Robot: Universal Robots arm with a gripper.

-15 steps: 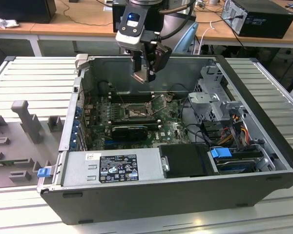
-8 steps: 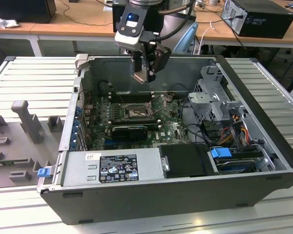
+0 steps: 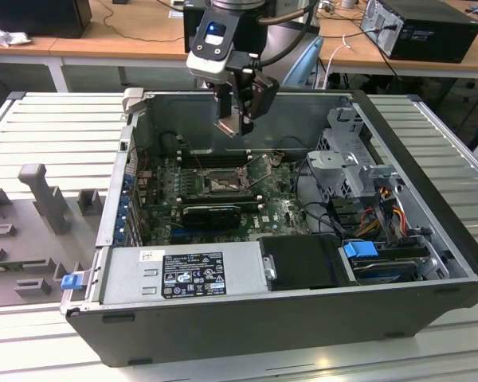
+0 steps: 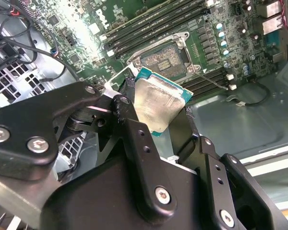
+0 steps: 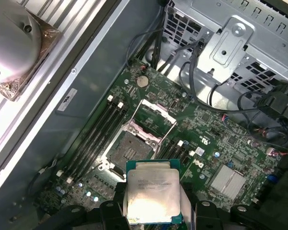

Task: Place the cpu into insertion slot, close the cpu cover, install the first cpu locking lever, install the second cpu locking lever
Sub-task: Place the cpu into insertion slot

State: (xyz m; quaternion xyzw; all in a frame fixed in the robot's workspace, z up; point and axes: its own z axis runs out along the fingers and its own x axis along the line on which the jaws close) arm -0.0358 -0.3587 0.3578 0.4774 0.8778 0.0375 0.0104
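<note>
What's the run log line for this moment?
fingers: shut on cpu | cpu: held in air, not in insertion slot | cpu cover: open

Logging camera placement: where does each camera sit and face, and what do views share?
Exterior view: off the arm, looking down into the open case; arm and hand show.
First wrist view: at the wrist, looking past the held cpu to the insertion slot; fingertips show.
Second wrist view: at the wrist, behind the hand, facing the motherboard.
Both wrist views share cpu and slot.
</note>
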